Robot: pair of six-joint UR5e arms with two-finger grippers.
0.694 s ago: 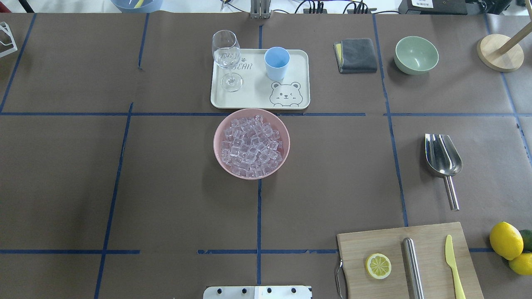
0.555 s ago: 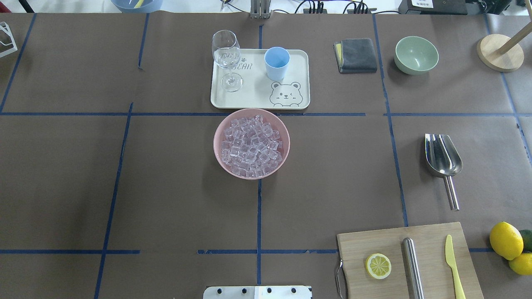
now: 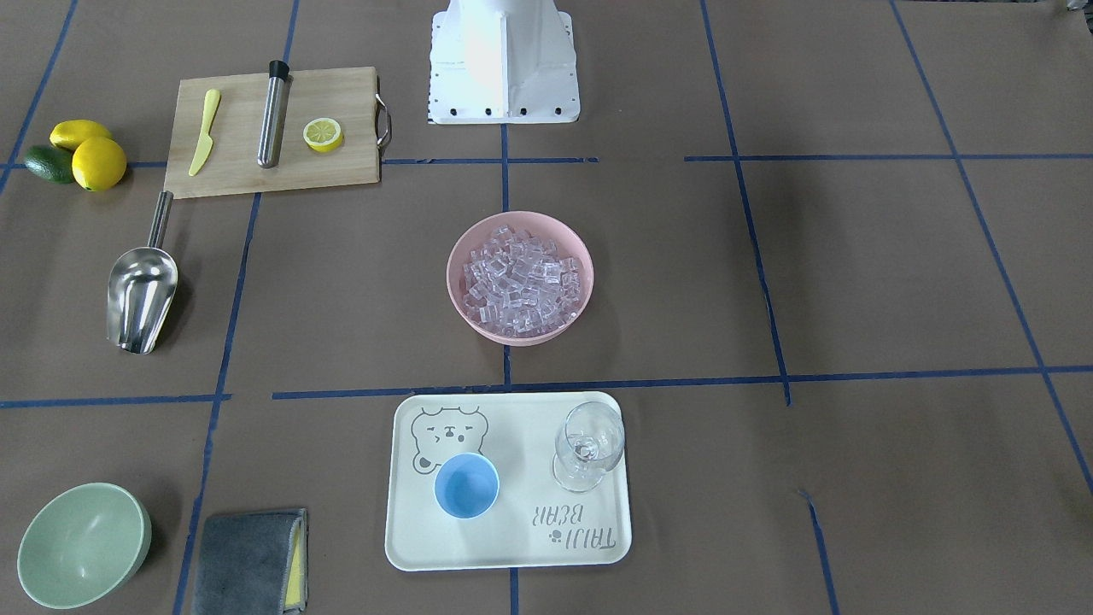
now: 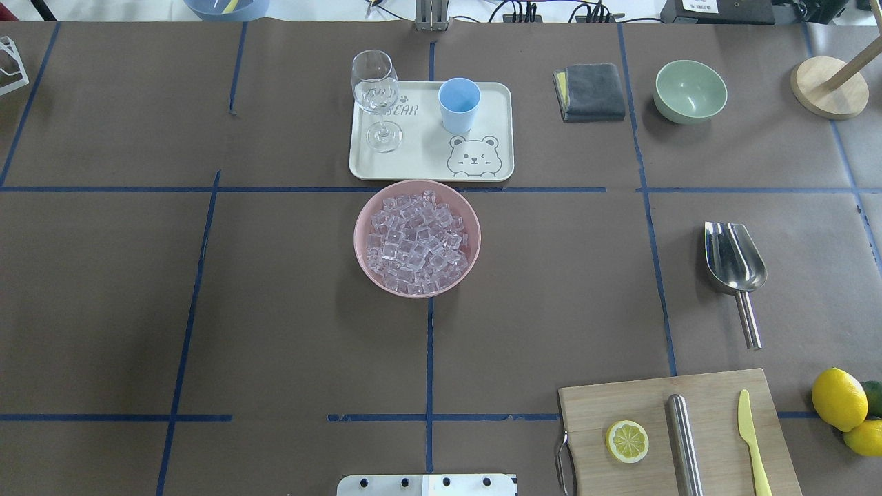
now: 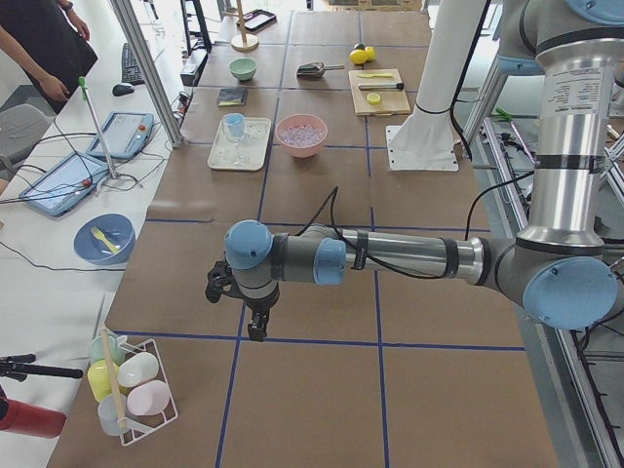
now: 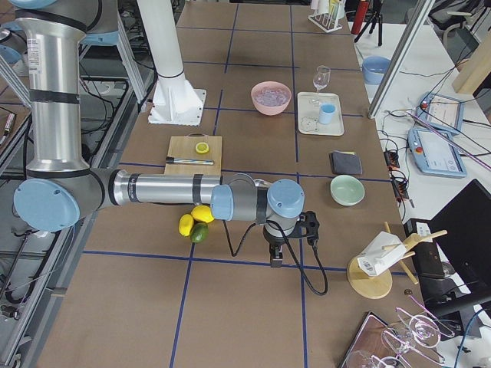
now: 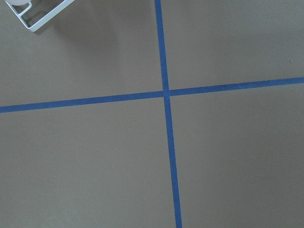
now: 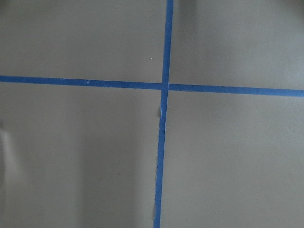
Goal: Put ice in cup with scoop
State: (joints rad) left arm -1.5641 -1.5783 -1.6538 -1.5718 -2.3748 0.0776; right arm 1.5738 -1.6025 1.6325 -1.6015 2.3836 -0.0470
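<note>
1. The ice [image 4: 417,241] is small clear cubes, too many to count, heaped in one round pink bowl [image 4: 361,238] mid-table.
2. One small light-blue cup [image 4: 459,103] stands upright on one cream rectangular tray [image 4: 427,169], beside one clear stemmed glass [image 4: 375,89]. The tray lies just beyond the pink bowl.
3. One shiny steel scoop [image 4: 734,256] lies on the robot's right, well apart from the bowl, untouched.
4. One wooden cutting board [image 4: 592,406] carries one lemon half [image 4: 627,441], one steel cylinder [image 4: 684,441] and one yellow knife [image 4: 751,434]. Two whole lemons [image 4: 838,398] and one green fruit [image 4: 874,396] lie beside it.
5. There is one pale-green bowl [image 4: 690,91] and one folded grey cloth [image 4: 591,91].
6. The tray is printed with a bear face and "BEAR"; the word above it is unclear.
7. The left gripper [image 5: 255,331] and the right gripper [image 6: 275,259] hang over bare table at opposite ends. How wide their jaws stand cannot be told.
</note>
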